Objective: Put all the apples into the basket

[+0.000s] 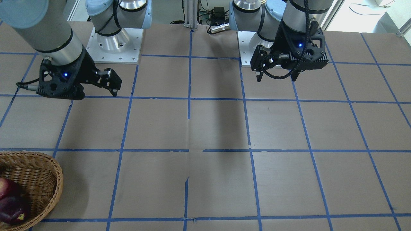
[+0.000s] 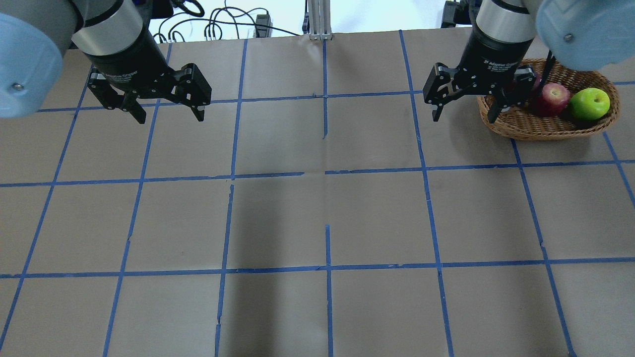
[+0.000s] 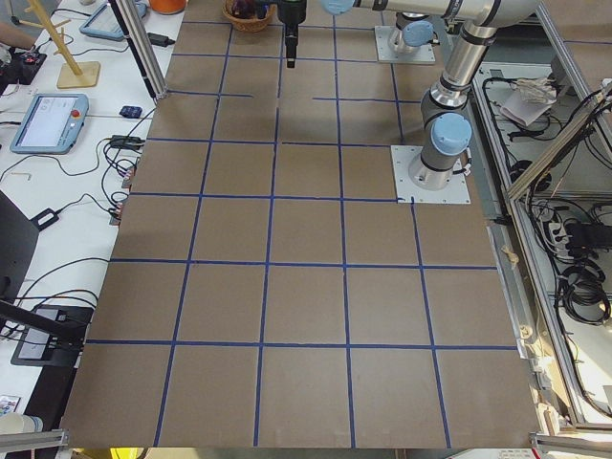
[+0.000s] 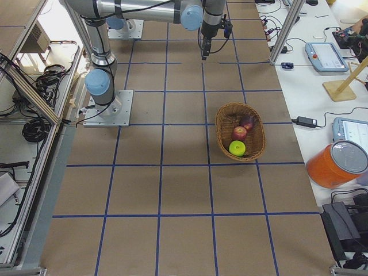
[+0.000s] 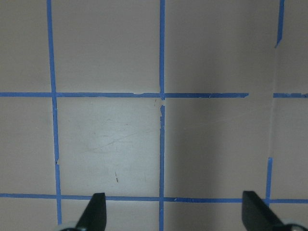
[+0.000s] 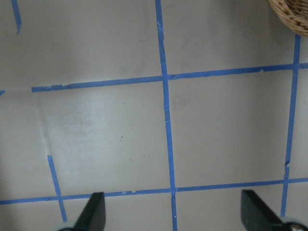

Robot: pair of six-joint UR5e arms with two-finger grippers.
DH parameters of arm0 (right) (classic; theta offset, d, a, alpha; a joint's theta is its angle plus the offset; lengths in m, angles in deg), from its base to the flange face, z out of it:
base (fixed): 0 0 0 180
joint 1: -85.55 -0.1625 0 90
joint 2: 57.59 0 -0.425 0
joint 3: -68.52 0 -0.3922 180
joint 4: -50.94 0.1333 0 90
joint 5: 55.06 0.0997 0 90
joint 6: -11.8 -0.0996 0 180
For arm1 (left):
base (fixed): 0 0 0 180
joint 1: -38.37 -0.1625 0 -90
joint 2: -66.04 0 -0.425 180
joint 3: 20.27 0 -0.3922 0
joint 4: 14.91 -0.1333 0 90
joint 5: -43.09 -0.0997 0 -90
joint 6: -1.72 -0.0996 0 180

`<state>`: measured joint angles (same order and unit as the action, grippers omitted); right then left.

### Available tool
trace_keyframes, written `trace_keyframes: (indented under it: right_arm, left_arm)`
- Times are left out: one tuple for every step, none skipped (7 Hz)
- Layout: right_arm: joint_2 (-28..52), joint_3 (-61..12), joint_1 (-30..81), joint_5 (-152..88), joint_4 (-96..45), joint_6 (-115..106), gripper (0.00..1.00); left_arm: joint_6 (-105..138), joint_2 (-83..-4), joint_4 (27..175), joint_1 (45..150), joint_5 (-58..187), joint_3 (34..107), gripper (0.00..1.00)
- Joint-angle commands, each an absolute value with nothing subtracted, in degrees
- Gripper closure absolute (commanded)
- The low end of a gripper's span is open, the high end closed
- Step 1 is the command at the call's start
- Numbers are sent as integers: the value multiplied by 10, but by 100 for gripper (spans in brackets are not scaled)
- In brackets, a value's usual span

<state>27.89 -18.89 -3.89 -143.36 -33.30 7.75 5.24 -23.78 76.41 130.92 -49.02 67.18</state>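
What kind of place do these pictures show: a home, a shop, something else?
Most likely a robotics lab: two arms bolted to a table marked with a blue tape grid, control pendants on a side bench, and loose cables around.

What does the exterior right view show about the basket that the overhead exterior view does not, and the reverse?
Only exterior right: the whole basket, with the maroon apple clearly inside it. Only overhead: the left gripper and the right gripper together, both open and empty; the right one covers part of the basket. Both: the green apple and the red apple lying in the basket.
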Motion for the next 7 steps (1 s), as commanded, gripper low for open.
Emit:
trace_keyframes:
  right_arm:
    - [299, -190, -31, -1436, -299, 87, 0]
    - [306, -190, -30, -1435, -304, 98, 0]
    - [311, -190, -30, -1434, -305, 97, 0]
    - [311, -189, -30, -1435, -306, 96, 0]
    - [311, -190, -30, -1437, -321, 94, 0]
    - [312, -192, -30, -1436, -323, 93, 0]
    - [312, -193, -29, -1436, -324, 94, 0]
  left_arm:
    - [52, -237, 764, 1309, -490, 672, 0]
    - [52, -237, 764, 1309, -490, 672, 0]
    - [52, -237, 764, 1309, -491, 672, 0]
    - [52, -237, 764, 1309, -490, 672, 0]
    - [52, -237, 764, 1308, -490, 672, 0]
    - [52, -236, 764, 1307, -489, 672, 0]
    - [52, -235, 764, 1307, -489, 672, 0]
